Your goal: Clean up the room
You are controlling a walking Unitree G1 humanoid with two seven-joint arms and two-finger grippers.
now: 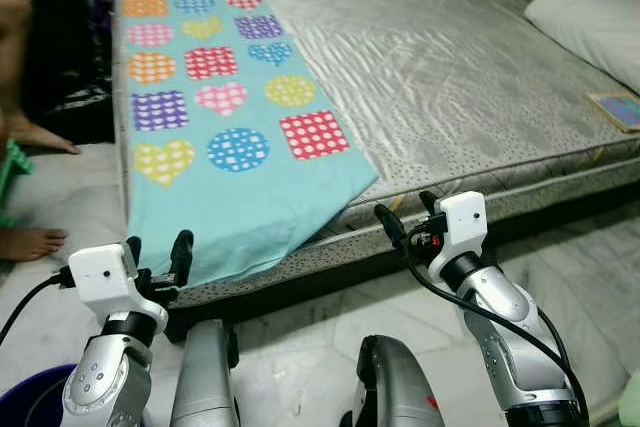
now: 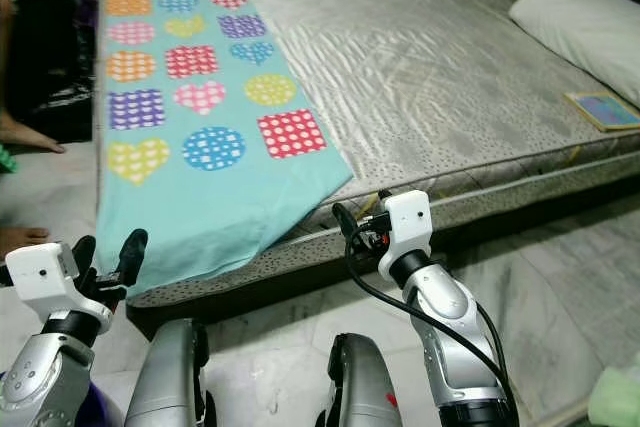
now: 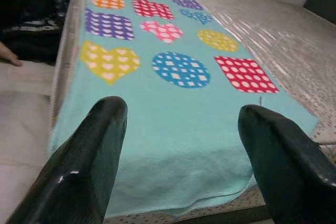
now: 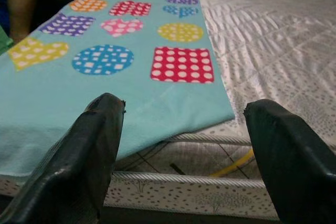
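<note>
A turquoise towel printed with dotted hearts, squares and circles lies spread along the left side of a bare grey mattress; its near end hangs over the mattress edge. My left gripper is open just in front of that hanging end, a little above it. In the left wrist view its fingers frame the towel. My right gripper is open near the mattress edge, by the towel's right corner. The right wrist view shows the towel and the mattress side beyond the fingertips.
A white pillow and a small framed picture lie on the right of the mattress. A person's bare legs and feet stand on the tiled floor at left. A blue basin rim is at bottom left.
</note>
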